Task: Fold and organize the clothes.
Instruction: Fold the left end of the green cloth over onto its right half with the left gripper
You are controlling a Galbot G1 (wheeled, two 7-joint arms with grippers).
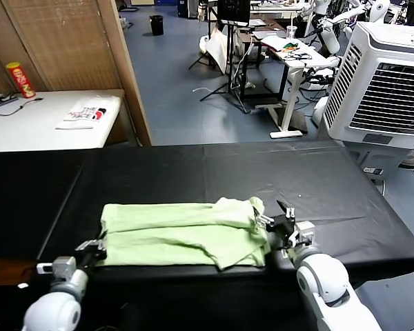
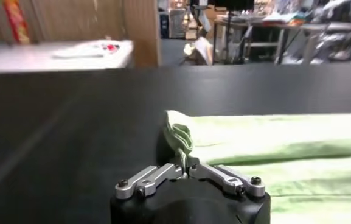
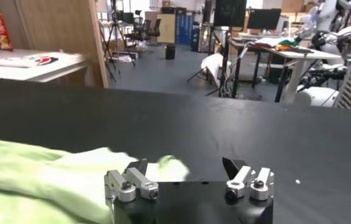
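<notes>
Left hand (image 1: 91, 251) sat low at the near left corner of the shirt (image 1: 183, 233), its arm reaching in from the counter's near edge. In the left wrist view that hand (image 2: 184, 165) had its fingers pinched together on a bunched-up tuft of the pale green fabric.

The shirt lay partly folded as a long band across the black counter (image 1: 193, 172), close to the near edge, with a wide bare stretch of black cloth behind it and more to the left. Beyond the counter's far left stood a white table (image 1: 27, 124) carrying a folded white item (image 1: 86, 114) and a red can (image 1: 19, 79).

At the shirt's right end, the right hand (image 1: 284, 227) hovered above the counter, fingers spread wide, one finger (image 3: 137, 169) against the fabric edge and nothing gripped. Bare counter ran on to the right of it.
</notes>
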